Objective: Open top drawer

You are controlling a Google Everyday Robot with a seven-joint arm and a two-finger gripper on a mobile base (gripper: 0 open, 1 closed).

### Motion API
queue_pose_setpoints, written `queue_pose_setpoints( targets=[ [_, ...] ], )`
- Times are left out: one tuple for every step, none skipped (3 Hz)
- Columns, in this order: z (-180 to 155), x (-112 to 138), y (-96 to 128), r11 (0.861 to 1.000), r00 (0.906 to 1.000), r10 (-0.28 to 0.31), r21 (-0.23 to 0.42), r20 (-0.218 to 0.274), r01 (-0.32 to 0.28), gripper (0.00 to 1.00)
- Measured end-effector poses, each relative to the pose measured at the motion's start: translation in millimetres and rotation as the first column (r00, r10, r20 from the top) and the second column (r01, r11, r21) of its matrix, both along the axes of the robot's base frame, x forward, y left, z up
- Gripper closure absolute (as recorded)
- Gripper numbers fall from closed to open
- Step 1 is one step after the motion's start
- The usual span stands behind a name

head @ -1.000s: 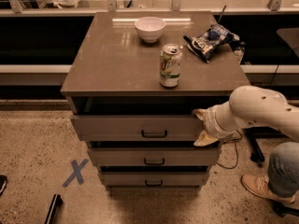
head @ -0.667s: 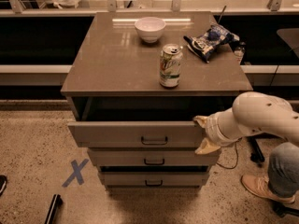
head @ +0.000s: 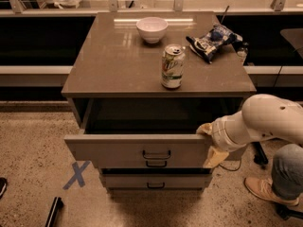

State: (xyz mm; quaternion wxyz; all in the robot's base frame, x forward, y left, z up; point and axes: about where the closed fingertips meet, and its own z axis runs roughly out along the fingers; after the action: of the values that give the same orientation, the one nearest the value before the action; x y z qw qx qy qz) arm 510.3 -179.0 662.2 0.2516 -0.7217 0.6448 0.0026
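Note:
The top drawer point(head: 118, 148) of the grey-beige cabinet is pulled well out, and its dark inside shows behind the front panel. Its small dark bar handle point(head: 156, 154) sits at the centre of the panel. My gripper point(head: 210, 143), on a white arm coming in from the right, is at the right end of the drawer's front panel. One yellowish finger point(head: 204, 128) rests over the panel's top edge and the other point(head: 216, 158) lies in front of it, so the gripper is hooked over the panel, not clamped on it.
On the cabinet top point(head: 113, 65) stand a white bowl point(head: 152, 29), a green soda can point(head: 172, 66) and a blue chip bag point(head: 213, 40). Two lower drawers point(head: 156, 182) are closed. A person's leg and shoe point(head: 265, 188) are at the right. A blue X point(head: 75, 175) marks the floor.
The top drawer has slid further out toward the camera, and my gripper has moved out with its right end.

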Motion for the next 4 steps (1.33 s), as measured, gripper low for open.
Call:
queue_pose_setpoints(
  targets=[
    [0.5, 0.0, 0.0, 1.0, 1.0, 0.0, 0.0, 0.0, 0.0, 0.0],
    [0.5, 0.0, 0.0, 1.0, 1.0, 0.0, 0.0, 0.0, 0.0, 0.0],
    [-0.1, 0.8, -0.1, 1.0, 0.9993, -0.004, 0.003, -0.036, 0.004, 0.0],
    [1.5, -15.8, -0.9, 1.0, 0.9908, -0.013, -0.017, -0.135, 0.011, 0.25]
  ],
)
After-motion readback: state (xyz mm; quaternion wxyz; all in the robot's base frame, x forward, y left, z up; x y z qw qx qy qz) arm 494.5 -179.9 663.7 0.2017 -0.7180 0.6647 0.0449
